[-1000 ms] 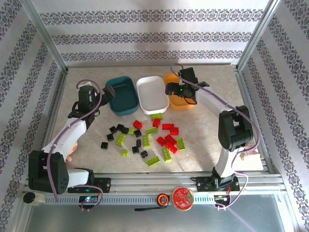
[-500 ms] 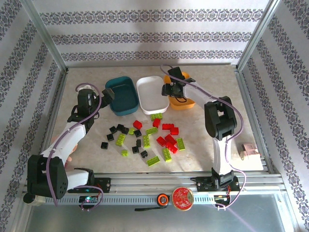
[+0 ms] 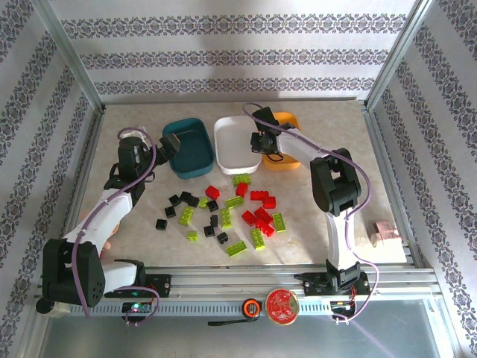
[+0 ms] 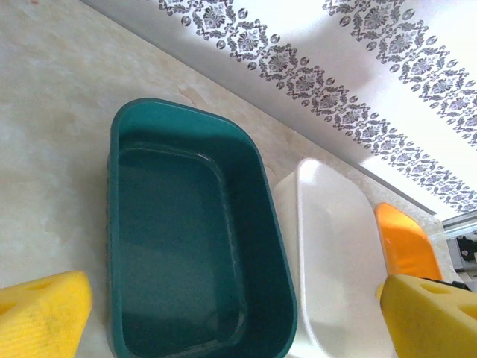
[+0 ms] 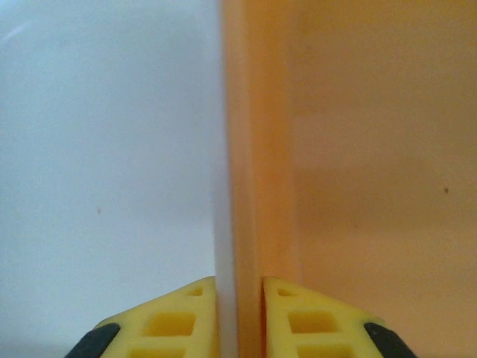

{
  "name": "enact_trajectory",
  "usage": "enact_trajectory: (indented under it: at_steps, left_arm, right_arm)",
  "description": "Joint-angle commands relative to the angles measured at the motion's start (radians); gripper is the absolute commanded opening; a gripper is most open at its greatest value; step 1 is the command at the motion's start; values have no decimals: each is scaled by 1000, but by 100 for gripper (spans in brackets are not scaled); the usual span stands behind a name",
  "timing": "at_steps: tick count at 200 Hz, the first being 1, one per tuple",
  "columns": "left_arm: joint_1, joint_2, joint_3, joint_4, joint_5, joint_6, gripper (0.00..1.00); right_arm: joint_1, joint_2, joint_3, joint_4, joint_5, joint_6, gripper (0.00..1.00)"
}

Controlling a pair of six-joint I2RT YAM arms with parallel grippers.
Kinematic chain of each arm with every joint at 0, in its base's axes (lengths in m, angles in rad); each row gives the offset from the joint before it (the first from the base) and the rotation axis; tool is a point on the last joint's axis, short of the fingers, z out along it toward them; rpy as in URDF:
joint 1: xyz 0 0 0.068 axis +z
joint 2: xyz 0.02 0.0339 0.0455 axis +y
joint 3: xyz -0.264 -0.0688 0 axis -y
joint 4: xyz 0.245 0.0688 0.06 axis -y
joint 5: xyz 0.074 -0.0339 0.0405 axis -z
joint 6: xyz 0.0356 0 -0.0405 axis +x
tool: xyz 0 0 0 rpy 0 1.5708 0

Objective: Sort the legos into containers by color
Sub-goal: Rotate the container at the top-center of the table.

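Note:
Red (image 3: 258,212), lime green (image 3: 237,180) and black legos (image 3: 179,201) lie scattered on the table in front of three trays. The dark teal tray (image 3: 190,149) (image 4: 179,246), the white tray (image 3: 232,142) (image 4: 332,253) and the orange tray (image 3: 288,124) (image 4: 402,242) stand side by side, all without bricks. My right gripper (image 3: 261,145) (image 5: 240,321) is shut on the touching walls of the white tray (image 5: 104,149) and the orange tray (image 5: 373,149). My left gripper (image 3: 165,145) (image 4: 238,328) hangs open over the teal tray's left edge, holding nothing.
A small pink doll (image 3: 385,231) lies at the right edge of the table. Patterned walls close in the back and sides. Bare tabletop lies to the left of the teal tray and to the right of the orange one.
My right gripper has moved left from over the orange tray to the seam between the white and orange trays. The left gripper has shifted slightly toward the teal tray.

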Motion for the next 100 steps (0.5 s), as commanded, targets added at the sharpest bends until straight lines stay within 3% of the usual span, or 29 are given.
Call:
enact_trajectory:
  at_steps: [1,26,32,62,100]
  left_arm:
    - [10,-18,-1,45,23,7,99]
    - [10,-16,-9,60,19,-1,99]
    - [10,-14,-9,62,21,-3,99]
    - [10,-13,-7,62,21,-21,99]
    - [10,-24,-3,41,1,-48,99]
  right_arm:
    - [10,-8,-57,-37,64,69,14]
    - [10,-36,-97,-16,79,90,13]
    - [11,-37,-96,-14,78,83,18]
    - [11,-72,-86,-9,73,28,61]
    - [53,-206,-105,38,55,-58,71]
